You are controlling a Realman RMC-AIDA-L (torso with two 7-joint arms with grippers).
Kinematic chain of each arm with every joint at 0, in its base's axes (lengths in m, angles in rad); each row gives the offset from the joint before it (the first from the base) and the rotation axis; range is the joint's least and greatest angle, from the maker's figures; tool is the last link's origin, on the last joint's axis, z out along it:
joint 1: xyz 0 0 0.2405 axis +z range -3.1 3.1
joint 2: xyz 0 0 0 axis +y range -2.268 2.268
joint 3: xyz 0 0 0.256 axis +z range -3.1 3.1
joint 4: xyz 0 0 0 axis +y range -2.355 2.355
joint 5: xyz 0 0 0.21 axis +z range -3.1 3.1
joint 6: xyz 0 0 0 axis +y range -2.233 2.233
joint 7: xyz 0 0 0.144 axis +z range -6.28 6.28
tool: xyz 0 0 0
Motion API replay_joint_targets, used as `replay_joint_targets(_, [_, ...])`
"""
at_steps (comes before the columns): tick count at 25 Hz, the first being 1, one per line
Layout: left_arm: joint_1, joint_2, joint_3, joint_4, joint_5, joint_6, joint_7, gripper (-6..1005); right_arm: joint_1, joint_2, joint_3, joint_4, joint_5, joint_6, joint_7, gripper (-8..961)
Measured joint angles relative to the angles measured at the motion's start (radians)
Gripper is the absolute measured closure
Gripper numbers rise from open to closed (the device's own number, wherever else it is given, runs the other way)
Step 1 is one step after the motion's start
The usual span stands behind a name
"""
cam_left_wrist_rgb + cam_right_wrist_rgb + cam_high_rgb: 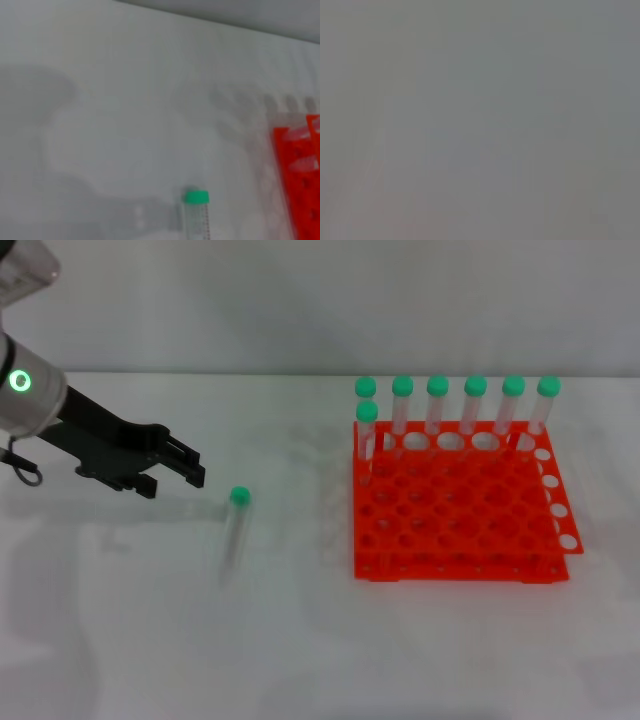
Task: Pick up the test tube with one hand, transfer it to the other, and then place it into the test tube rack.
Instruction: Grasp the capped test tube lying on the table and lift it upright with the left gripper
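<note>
A clear test tube with a green cap (236,530) lies on the white table, cap end pointing away from me. It also shows in the left wrist view (196,217). My left gripper (198,466), black on a silver arm with a green light, hovers just left of the tube's cap, open and empty, not touching it. The orange-red test tube rack (455,515) stands to the right, and its edge shows in the left wrist view (300,185). My right gripper is out of view; its wrist view shows only flat grey.
Several green-capped tubes (437,405) stand upright in the rack's back row and far-left corner. The white table (120,640) stretches around the lying tube and in front of the rack. A pale wall rises behind.
</note>
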Motion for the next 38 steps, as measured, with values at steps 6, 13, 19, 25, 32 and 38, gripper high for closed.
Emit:
replay_joint_targets(6, [-0.018, -0.002, 0.018, -0.052, 0.001, -0.002, -0.016, 286, 0.002, 0.000, 0.000, 0.004, -0.004, -0.006, 0.000, 78])
replay_joint_targets(13, [-0.047, -0.009, 0.020, -0.102, 0.046, -0.029, -0.028, 322, 0.010, 0.000, 0.000, 0.017, -0.006, -0.010, 0.001, 78])
replay_joint_targets(19, [-0.051, -0.029, 0.027, -0.130, 0.070, -0.073, -0.029, 319, 0.013, 0.000, 0.000, 0.037, -0.002, -0.013, 0.002, 77])
replay_joint_targets(25, [-0.074, -0.035, 0.058, -0.221, 0.076, -0.132, -0.029, 316, 0.015, 0.000, 0.000, 0.046, -0.005, -0.013, 0.002, 77])
replay_joint_targets(32, [-0.072, -0.047, 0.072, -0.231, 0.078, -0.168, -0.040, 319, 0.016, 0.000, 0.000, 0.059, -0.006, -0.013, 0.000, 77])
replay_joint_targets(38, [-0.067, -0.054, 0.072, -0.243, 0.078, -0.191, -0.048, 322, 0.011, 0.000, 0.000, 0.061, -0.007, -0.013, 0.000, 77])
